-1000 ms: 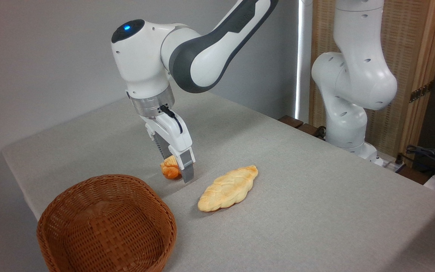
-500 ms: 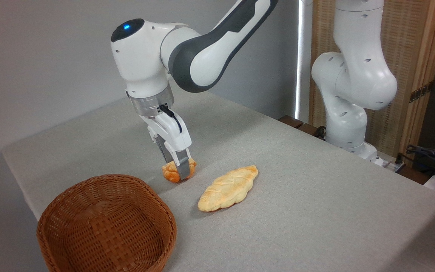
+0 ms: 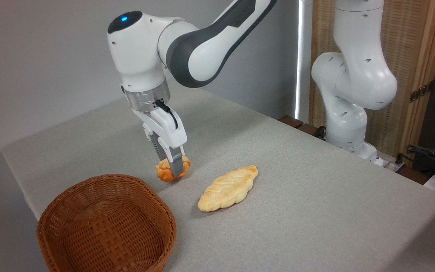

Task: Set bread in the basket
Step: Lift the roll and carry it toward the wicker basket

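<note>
A fixed camera looks across a grey table (image 3: 315, 211). A white robot arm reaches down at the left, its gripper (image 3: 175, 170) clamped on the bread (image 3: 164, 170), a small orange bun held just above the tabletop. The brown wicker basket (image 3: 106, 226) sits near, in front and to the left. A pale braided loaf (image 3: 228, 188) lies to the right, apart from the bun.

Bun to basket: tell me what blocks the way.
Nothing visible does. The pincer holds the bun just off the table, right behind the basket; only its near rim lies between. The loaf sits off to the right, clear.
</note>
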You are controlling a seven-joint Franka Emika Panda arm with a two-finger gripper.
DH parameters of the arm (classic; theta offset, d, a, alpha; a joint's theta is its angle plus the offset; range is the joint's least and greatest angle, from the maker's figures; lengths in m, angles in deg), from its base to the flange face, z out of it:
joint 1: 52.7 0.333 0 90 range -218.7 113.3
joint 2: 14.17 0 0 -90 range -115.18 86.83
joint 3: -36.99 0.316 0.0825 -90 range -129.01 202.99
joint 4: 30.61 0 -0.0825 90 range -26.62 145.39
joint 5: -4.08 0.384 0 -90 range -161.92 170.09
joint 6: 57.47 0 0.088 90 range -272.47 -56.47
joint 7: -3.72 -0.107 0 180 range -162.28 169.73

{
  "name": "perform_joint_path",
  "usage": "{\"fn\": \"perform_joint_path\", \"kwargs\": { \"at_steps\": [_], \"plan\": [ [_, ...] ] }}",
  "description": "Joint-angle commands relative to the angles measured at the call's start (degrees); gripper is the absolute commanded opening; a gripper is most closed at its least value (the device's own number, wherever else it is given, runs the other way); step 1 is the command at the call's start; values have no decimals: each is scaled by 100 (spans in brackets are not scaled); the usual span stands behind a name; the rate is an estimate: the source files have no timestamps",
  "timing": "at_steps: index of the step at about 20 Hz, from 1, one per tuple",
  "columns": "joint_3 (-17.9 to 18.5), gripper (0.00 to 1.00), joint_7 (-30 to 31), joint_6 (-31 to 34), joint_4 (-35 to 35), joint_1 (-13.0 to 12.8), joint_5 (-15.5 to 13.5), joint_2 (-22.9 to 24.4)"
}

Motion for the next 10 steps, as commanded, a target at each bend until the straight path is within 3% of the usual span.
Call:
{"fn": "perform_joint_path", "kwargs": {
  "at_steps": [1,7,10],
  "plan": [
    [54,48,17,72,-314,-6,-29,88],
    [167,48,-44,-15,-798,38,-20,141],
    [265,47,-45,-566,-886,38,-29,123]
  ]
}}
